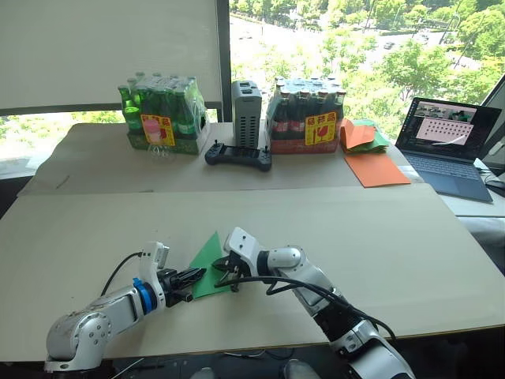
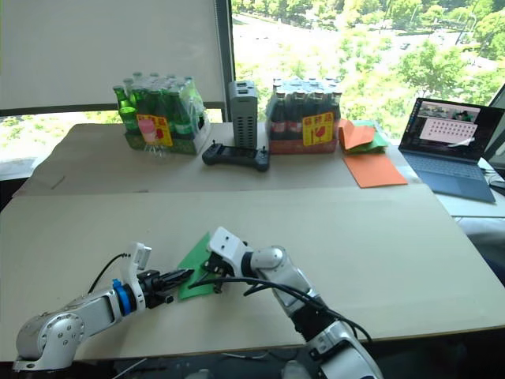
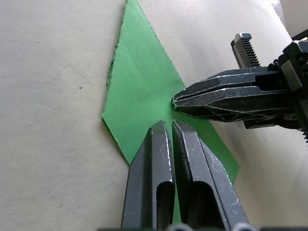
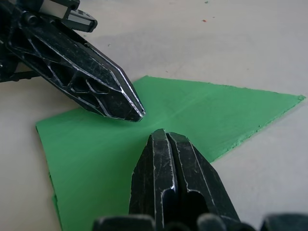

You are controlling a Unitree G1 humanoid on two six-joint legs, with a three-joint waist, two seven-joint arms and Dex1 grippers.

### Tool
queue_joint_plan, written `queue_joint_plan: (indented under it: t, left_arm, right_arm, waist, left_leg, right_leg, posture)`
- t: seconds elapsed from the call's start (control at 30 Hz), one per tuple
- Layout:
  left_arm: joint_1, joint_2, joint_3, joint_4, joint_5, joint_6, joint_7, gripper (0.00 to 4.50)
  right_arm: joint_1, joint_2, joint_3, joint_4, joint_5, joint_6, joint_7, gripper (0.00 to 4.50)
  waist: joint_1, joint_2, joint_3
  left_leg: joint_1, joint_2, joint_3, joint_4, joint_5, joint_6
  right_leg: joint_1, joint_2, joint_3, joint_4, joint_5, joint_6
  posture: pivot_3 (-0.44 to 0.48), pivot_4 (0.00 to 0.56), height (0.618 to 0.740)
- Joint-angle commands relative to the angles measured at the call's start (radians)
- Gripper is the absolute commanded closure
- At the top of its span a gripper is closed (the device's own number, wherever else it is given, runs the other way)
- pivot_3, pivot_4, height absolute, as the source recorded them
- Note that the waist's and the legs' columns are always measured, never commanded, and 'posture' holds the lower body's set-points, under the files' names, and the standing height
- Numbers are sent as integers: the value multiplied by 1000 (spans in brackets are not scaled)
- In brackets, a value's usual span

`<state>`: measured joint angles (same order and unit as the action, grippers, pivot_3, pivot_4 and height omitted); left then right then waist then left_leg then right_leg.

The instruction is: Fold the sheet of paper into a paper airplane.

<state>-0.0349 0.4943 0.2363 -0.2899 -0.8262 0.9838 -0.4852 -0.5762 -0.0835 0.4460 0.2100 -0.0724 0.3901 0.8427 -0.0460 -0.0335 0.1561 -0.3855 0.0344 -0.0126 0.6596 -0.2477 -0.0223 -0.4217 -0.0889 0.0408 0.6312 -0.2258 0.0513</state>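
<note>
The green paper [image 1: 207, 264], folded to a pointed wedge, is lying flat on the tabletop [image 1: 379, 237]. The left gripper [image 1: 192, 277] and right gripper [image 1: 224, 267] are both pressing on it with fingers together.

Legible markings: none.
Yellow-and-red labels [image 1: 158, 129] on the green bottle pack [image 1: 163, 114] and the dark bottle pack [image 1: 306, 116] carry print too small to read; the laptop screen [image 1: 447, 126] likewise.

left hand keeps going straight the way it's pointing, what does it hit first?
Probably the right hand: its shut tips sit just ahead of the left hand, both over the green paper. Depth is unclear, so it could skim past.
</note>
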Motion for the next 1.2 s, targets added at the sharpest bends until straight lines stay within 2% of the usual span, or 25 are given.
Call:
queue_joint_plan:
  t: [0.03,0.5,1.2]
  left_arm:
    - [-5,12,4,-5,-3,7,-5,4257]
    - [-10,20,5,0,-3,8,-11,4257]
    - [-16,24,12,-4,-8,24,-13,4257]
  right_arm:
    - [33,-21,22,-2,3,39,9,4500]
    - [57,-78,5,-56,36,72,1,4500]
    - [101,-172,40,-175,99,134,73,4500]
  waist:
    - [0,0,0]
    - [3,0,0]
    - [4,0,0]
  left_leg:
    - [0,0,0,0,0,0]
    - [0,0,0,0,0,0]
    - [0,0,0,0,0,0]
  right_leg:
    - [0,0,0,0,0,0]
    - [0,0,0,0,0,0]
    - [1,0,0,-1,0,0]
  posture:
    - [0,150,727]
    - [0,150,727]
    - [0,150,727]
